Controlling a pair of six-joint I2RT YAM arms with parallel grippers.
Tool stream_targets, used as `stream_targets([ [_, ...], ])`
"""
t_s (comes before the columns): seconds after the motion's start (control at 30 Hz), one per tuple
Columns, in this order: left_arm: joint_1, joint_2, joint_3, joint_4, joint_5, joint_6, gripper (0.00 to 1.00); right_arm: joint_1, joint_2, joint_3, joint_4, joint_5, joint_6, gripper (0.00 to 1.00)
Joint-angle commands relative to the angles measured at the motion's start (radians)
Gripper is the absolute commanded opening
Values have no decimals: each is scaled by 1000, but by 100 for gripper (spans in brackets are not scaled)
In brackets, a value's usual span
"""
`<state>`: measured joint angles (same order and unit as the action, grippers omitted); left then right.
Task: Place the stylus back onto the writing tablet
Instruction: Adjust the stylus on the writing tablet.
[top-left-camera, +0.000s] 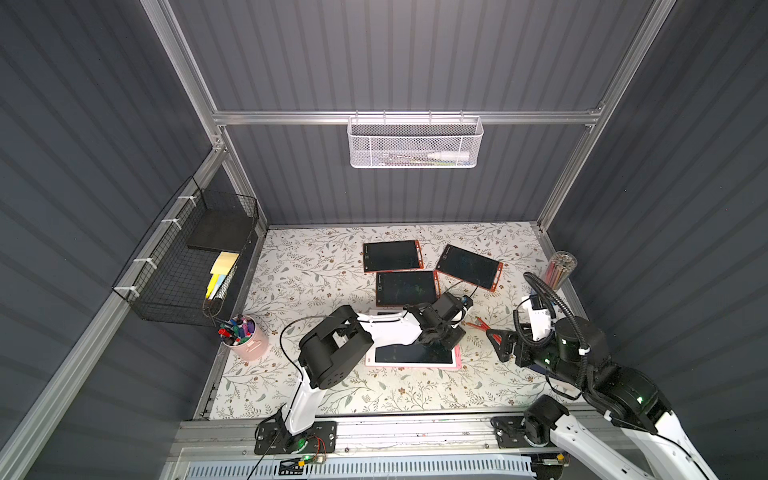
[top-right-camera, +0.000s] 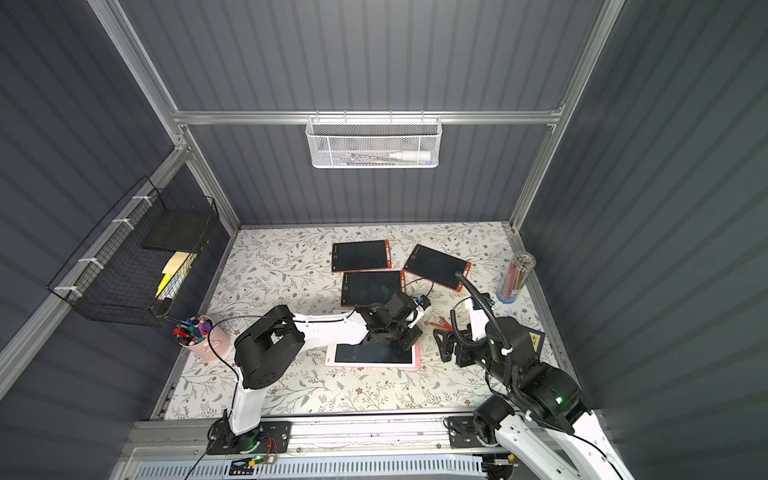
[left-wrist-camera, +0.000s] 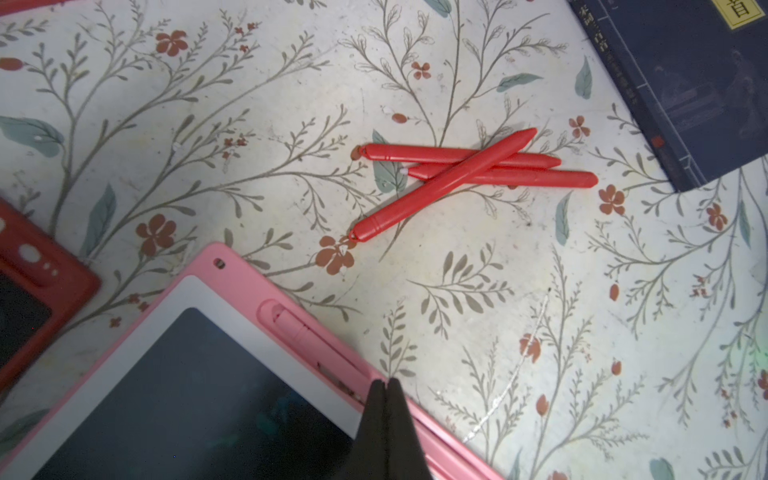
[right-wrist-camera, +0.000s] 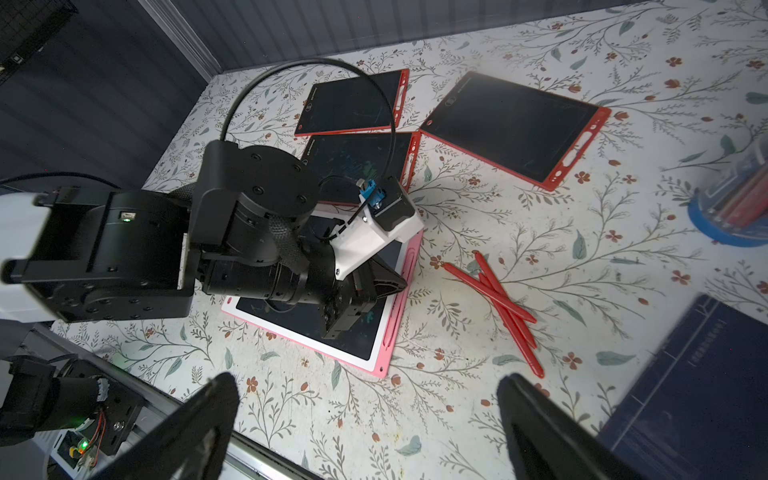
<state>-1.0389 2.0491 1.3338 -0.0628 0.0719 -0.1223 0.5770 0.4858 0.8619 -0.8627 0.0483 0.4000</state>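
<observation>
Stylus lies in pink tablet's edge slot by closed left gripper

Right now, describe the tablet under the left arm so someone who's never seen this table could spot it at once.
Look at the middle of the floral table. The pink tablet lies there nearest the front rail, beneath the left gripper. Its pink-and-white frame sets it apart: the other tablets are red-framed.

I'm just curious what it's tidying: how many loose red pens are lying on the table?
3 red pens, heaped on the table between the pink tablet and the dark blue book: two lie nearly side by side, the third slants across both. None looks hidden.
</observation>
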Motion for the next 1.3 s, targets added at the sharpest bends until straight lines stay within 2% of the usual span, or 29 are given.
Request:
stream_targets([
  [0.0, 8, 28, -10, 4, 13, 25, 0, 1, 0, -8, -4, -2, -2, 99],
  [0.7, 8, 52, -1, 4, 4, 25, 0, 2, -9, -8, -6, 2, 0, 99],
  [1.27, 7, 17, -1, -15, -14, 15, 0, 1, -9, -9, -6, 3, 0, 99],
])
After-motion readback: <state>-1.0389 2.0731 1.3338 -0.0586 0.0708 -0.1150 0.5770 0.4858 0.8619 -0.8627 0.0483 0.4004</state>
